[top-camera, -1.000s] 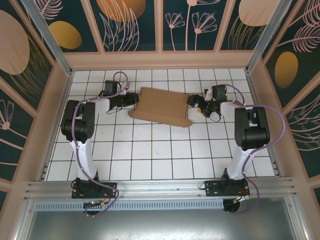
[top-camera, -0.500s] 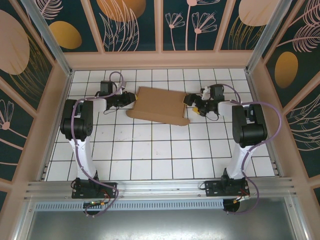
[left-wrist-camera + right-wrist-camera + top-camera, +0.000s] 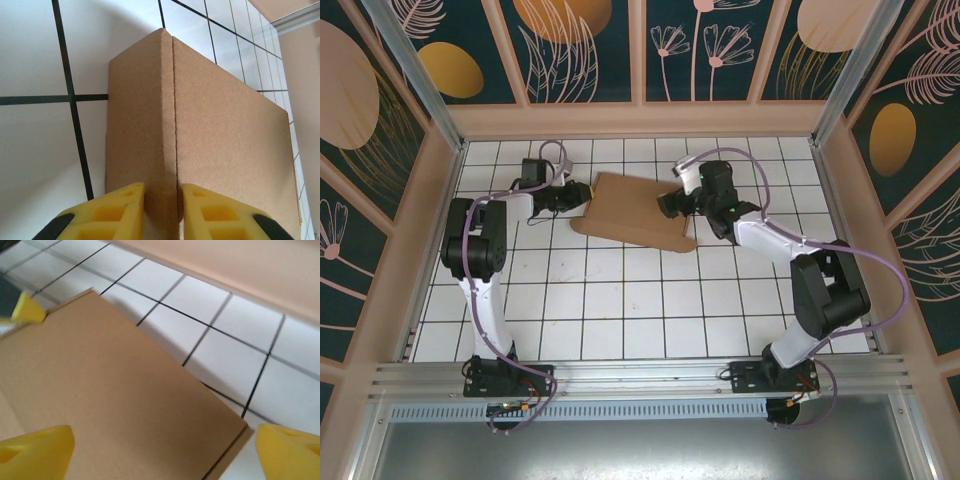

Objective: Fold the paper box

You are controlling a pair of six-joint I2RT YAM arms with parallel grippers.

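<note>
White tiles [image 3: 620, 300] carry the paper box [image 3: 635, 210]: my left gripper [image 3: 161, 195] pinches its left edge, my right gripper [image 3: 162, 455] hovers spread over its right end, probably to grip a flap next.

The top external camera sits high above and behind the arm bases. It looks down and forward across the whole tiled table [image 3: 620, 300], so the paper box [image 3: 635, 210] appears small and far off. The left wrist camera looks out along the left gripper [image 3: 162, 192], pressed close against the box's left edge (tiles show on one side). The right wrist camera hangs low over the box, tilted toward the far wall [image 3: 240, 270], with the right gripper [image 3: 160, 440] at the frame's bottom. All three views share the box and the surrounding tiles.
</note>
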